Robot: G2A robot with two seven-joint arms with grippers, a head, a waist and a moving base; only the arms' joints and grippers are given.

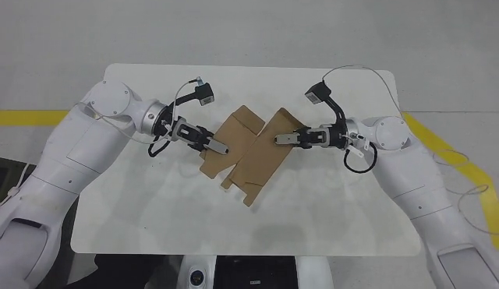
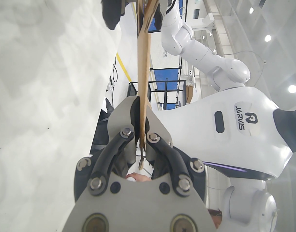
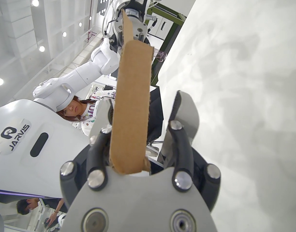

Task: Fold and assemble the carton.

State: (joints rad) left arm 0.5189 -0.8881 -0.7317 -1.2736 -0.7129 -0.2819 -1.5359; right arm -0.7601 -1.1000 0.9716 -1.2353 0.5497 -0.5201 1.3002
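Flat brown carton (image 1: 248, 150) was at the middle of the white desk (image 1: 156, 211), left claw (image 1: 221, 147) pinched its left edge tight, right claw (image 1: 281, 140) stood open around the right edge, card touched one finger only

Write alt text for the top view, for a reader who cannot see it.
A flat brown carton is at the middle of a white table. The left gripper is shut on one edge; the right gripper is open around the opposite edge.
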